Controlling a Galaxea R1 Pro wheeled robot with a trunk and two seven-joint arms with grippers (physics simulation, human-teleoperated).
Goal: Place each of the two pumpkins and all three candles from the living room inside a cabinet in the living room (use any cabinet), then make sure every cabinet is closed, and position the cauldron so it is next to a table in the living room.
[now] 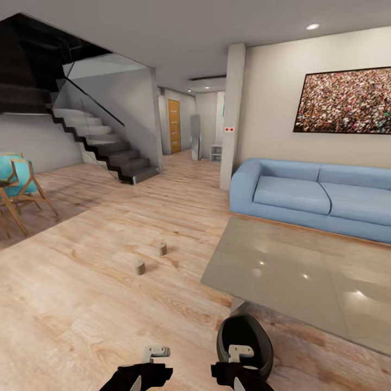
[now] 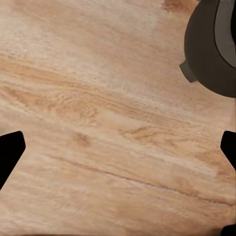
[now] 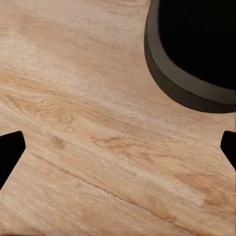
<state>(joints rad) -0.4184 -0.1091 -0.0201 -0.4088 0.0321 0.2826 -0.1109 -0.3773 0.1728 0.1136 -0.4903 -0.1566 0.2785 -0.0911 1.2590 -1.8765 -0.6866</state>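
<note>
Wood floor (image 1: 81,304) carries the rigid, probably heavy cauldron (image 1: 245,338); its rim suits gripping, both grippers' fingers (image 3: 11,147) spread apart.

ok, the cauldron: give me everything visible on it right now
The cauldron is a matte black rounded pot with a wide oval mouth and a thick rim, dark inside. It stands upright on the wooden floor, close by the near corner of the glass-topped table, seemingly at a table leg; contact there can't be confirmed. The right gripper hangs over it, jaws spread, not holding it. The left wrist view shows a small lug on its side.
</note>
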